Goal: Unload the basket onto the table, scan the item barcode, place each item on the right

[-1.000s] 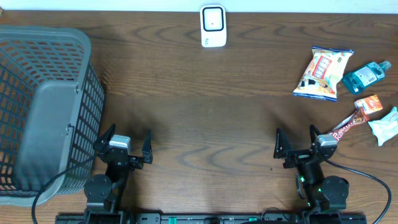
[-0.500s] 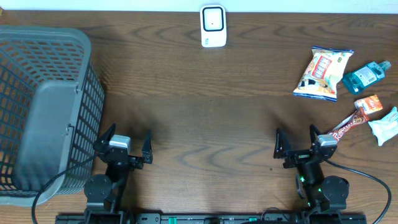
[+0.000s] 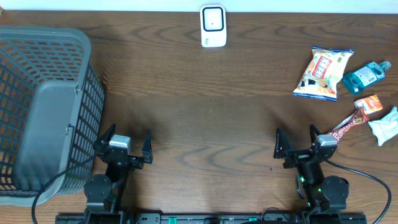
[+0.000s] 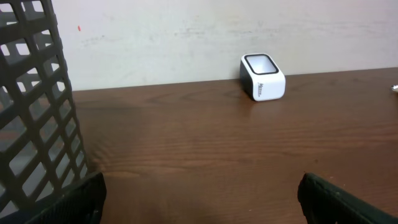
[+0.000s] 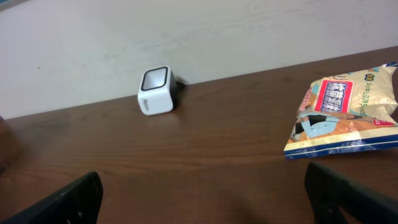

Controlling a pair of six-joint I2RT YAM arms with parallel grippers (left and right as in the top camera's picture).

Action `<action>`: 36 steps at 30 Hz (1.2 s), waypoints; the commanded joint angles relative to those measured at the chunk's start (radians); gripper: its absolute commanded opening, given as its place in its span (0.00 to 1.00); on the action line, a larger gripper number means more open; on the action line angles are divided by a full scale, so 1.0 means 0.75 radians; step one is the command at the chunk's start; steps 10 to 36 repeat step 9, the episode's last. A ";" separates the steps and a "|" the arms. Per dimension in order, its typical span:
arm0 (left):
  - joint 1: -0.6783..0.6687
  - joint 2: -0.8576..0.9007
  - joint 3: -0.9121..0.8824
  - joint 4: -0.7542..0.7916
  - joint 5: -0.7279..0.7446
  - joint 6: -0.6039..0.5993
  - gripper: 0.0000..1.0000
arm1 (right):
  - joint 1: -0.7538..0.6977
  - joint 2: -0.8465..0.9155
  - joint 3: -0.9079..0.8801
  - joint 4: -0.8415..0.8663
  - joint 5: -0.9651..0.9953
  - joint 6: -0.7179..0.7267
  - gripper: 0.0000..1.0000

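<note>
A white barcode scanner (image 3: 212, 26) stands at the table's far edge, also in the left wrist view (image 4: 263, 77) and the right wrist view (image 5: 156, 91). The items lie at the right: a snack bag (image 3: 323, 73) (image 5: 345, 107), a blue bottle (image 3: 365, 75), an orange packet (image 3: 369, 103), a candy bar (image 3: 346, 126) and a white packet (image 3: 385, 125). My left gripper (image 3: 127, 142) (image 4: 200, 199) is open near the front edge beside the basket, holding nothing. My right gripper (image 3: 296, 142) (image 5: 205, 196) is open at the front right, just left of the candy bar, with bare table between its fingers.
A large grey plastic basket (image 3: 43, 106) fills the left side; its lattice wall (image 4: 31, 118) is close to my left gripper. A pale wall runs behind the table's far edge. Bare brown wood lies between the two arms and the scanner.
</note>
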 commanded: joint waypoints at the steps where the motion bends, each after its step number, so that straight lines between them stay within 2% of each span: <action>1: 0.001 -0.012 -0.024 -0.042 0.002 -0.006 0.99 | 0.014 -0.007 -0.002 -0.006 0.007 0.006 0.99; 36: 0.001 -0.012 -0.024 -0.042 0.002 -0.006 0.98 | 0.014 -0.007 -0.002 -0.006 0.007 0.006 0.99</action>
